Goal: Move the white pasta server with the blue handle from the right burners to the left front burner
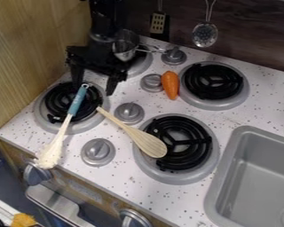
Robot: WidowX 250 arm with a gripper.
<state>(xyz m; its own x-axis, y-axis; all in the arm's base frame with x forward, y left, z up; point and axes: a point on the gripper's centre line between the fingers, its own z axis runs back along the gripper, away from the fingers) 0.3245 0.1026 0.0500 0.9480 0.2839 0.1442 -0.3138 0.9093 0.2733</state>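
Two fingers hang wide apart on the black gripper, seemingly gripping nothing, above the left burner. Nearest is the blue-handled utensil, lying across that burner, its pale head by the counter's near edge. A wooden spoon slants beside it onto the near right burner. A finger coming down off-centre could roll the slim handle aside; a nudge toward the near side might tip the head over the edge, or jostle the spoon.
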